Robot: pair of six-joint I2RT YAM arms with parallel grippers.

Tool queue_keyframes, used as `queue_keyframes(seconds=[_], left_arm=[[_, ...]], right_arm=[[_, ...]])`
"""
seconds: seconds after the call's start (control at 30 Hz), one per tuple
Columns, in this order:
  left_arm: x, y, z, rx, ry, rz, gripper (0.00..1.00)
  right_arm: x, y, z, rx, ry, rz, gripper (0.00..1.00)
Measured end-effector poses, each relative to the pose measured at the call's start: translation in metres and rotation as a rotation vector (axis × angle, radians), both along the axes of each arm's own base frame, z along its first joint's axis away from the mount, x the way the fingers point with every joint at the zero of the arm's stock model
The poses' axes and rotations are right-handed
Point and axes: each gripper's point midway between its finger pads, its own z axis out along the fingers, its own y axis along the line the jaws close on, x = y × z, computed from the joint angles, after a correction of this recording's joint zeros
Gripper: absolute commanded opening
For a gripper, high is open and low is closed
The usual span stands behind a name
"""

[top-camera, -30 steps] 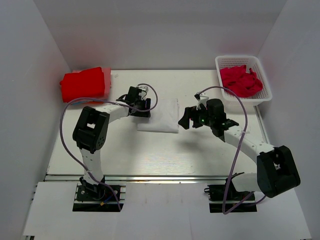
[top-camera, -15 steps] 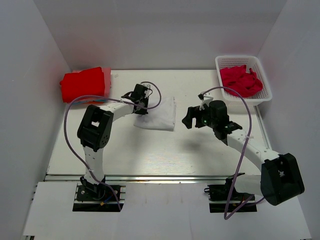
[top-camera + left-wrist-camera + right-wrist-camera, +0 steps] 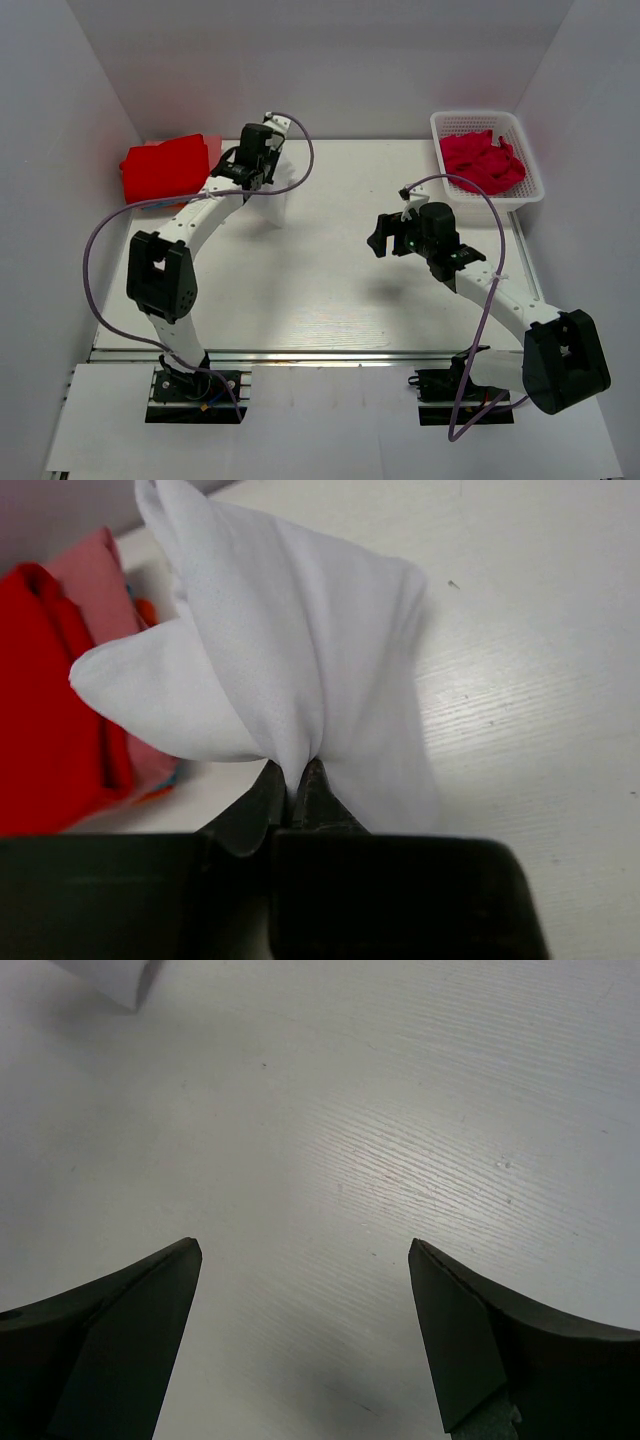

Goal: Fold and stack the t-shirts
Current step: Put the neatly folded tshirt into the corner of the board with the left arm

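White walls close off three sides, and the pale counter [image 3: 320, 290] between them is mostly bare. The two arms reach in from the near edge, the left one stretched long toward the far left corner and the right one bent over the middle right of the counter. In that far left corner sits the pile of folded shirts [image 3: 165, 168], red on top with a pink layer showing under it in the left wrist view. In the far right corner is the white basket [image 3: 470, 117], with crumpled red shirts [image 3: 482, 162] heaped inside and not yet folded. The white t-shirt [image 3: 290, 650] hangs bunched from the left gripper [image 3: 295, 780], which is pinched tight on a gather of cloth; the shirt is just beside the pile and near the far edge, and I cannot tell whether its lower hem brushes the counter. The right gripper [image 3: 305, 1260] hovers above bare counter with its jaws spread wide and nothing between them. To my eye the step in hand is stacking the white shirt. Next, the left arm needs to bring it squarely over the pile, lower it and let go. Bunched as it is, it could land rumpled, not flat.
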Motion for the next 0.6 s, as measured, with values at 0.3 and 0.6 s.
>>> queue_keyframes(seconds=[0.3, 0.6], left_arm=[[0.026, 0.048, 0.082, 0.091, -0.152, 0.007, 0.0], [0.048, 0.109, 0.137, 0.126, -0.247, 0.091, 0.0]], right_arm=[[0.001, -0.001, 0.0, -0.006, -0.003, -0.004, 0.9], [0.001, -0.001, 0.0, -0.012, 0.012, -0.004, 0.9]])
